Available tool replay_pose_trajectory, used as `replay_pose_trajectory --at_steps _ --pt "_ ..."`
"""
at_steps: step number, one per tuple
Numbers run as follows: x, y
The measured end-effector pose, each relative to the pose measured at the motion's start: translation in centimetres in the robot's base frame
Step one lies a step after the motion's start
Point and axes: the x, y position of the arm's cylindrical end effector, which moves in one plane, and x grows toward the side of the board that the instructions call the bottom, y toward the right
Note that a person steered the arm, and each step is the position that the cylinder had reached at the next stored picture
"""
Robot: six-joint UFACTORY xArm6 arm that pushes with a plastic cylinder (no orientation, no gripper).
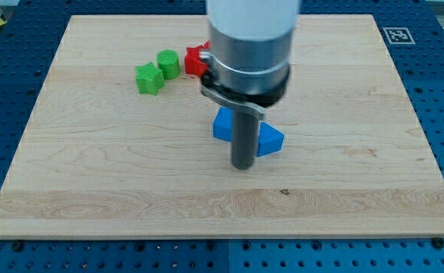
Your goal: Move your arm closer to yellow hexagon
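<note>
No yellow hexagon shows in the camera view; the arm's body may hide it. My tip (pixel 242 166) rests on the wooden board (pixel 92 174) near the middle. A blue block (pixel 223 125) sits just to the upper left of the rod, and a blue triangular block (pixel 269 140) sits just to its right, close to touching the rod. A red block (pixel 196 60) is partly hidden behind the arm near the view's top.
A green block (pixel 149 78) and a green cylinder (pixel 168 63) sit side by side at the upper left, next to the red block. A black-and-white marker (pixel 398 35) is at the board's top right corner. Blue perforated table surrounds the board.
</note>
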Motion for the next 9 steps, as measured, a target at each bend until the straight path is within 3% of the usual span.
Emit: replay_pose_trajectory --at_steps 2,3,9 --pt "0.9 7.2" --pt "-1.4 9.6" --pt "-21.2 9.4"
